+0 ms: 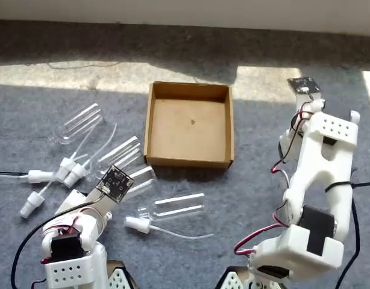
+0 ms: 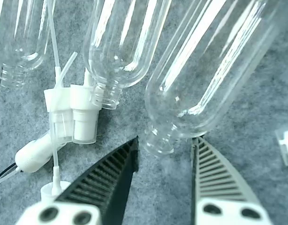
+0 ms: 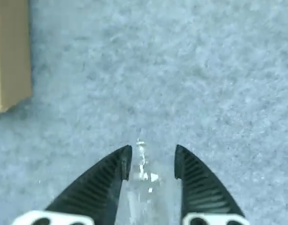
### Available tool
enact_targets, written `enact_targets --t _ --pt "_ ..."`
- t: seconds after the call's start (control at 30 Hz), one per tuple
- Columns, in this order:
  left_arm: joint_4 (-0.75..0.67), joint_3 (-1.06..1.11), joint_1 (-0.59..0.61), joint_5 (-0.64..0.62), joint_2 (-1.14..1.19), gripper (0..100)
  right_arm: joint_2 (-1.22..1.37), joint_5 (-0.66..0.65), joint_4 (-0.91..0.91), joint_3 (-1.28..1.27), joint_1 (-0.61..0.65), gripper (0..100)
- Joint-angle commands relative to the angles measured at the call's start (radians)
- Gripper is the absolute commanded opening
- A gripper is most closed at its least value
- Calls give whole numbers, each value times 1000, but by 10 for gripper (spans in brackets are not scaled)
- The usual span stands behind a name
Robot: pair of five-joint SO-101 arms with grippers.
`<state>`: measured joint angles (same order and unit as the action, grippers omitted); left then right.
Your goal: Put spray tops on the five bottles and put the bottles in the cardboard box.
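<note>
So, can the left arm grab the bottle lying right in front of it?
Probably yes: the left gripper is open, jaws either side of the neck of the bottle, nothing between.

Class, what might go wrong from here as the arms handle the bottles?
1. The left gripper is open around the neck of a lying bottle; the round bottle may roll or slip out on closing.
2. Spray tops lie right beside it; their tubes might snag.
3. The right gripper is opening above a clear bottle on the carpet; closed too high, it misses.
</note>
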<state>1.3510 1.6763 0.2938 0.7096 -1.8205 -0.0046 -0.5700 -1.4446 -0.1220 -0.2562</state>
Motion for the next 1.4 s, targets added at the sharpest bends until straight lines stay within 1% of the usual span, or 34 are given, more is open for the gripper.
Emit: enact_targets --t 0.0,0.2,0.37,0.5,0.7,0.9,1.13,1.37 --pt "55 19 -2 12 -4 179 -127 -121 -96 41 -36 173" --pt "55 19 -2 12 -4 179 -202 -273 -94 -182 -73 177" --pt "55 19 -2 12 -4 179 -200 -292 51 -302 -134 177" --pt "55 19 -2 12 -4 179 -200 -322 82 -386 -134 177" --pt "55 19 -2 12 -4 179 -200 -324 171 -453 -133 178" --pt "55 19 -2 12 -4 179 -200 -325 189 -530 -133 181" --pt "55 19 -2 12 -4 179 -200 -325 189 -533 -136 317" --pt "55 19 -2 12 -4 179 -200 -325 194 -593 -124 317"
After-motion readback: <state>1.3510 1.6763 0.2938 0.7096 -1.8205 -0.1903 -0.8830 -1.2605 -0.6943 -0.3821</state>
